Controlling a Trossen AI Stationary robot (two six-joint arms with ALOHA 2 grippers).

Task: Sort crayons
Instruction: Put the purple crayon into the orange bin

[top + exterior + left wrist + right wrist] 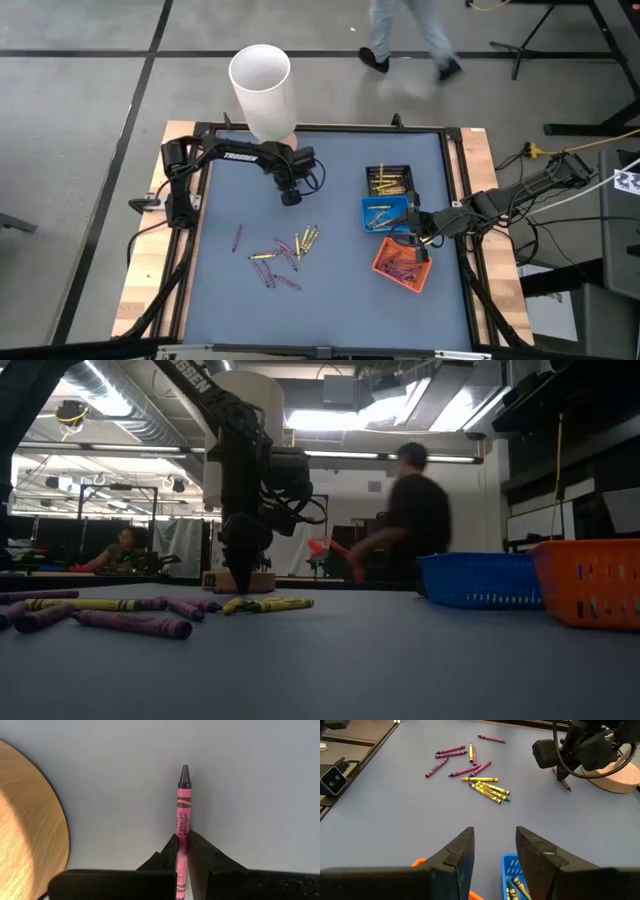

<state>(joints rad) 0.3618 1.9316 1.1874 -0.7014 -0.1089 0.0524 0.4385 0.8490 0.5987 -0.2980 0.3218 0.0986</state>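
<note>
A pink-magenta crayon lies on the blue-grey mat near the table's far side. My left gripper stands over it, pointing down, shut on it. Several more purple and yellow crayons lie loose on the mat toward the near side. My right gripper hangs open above the blue tray at the table's right, with nothing between its fingers. Yellow crayons lie in the blue tray and in the black tray. The orange tray has purple crayons in it. My left gripper pinches the pink crayon between its two fingers, on the wrapper behind the middle. The fingers come from above, pointing down, and lie across the crayon. The crayon lies level on the mat, its dark tip sticking out beyond the fingers.
A tall white cylinder on a round wooden base stands just beyond the left gripper at the table's far edge. The three trays sit in a row at the right. A person walks beyond the far edge. Bare mat lies between the loose crayons and the trays.
</note>
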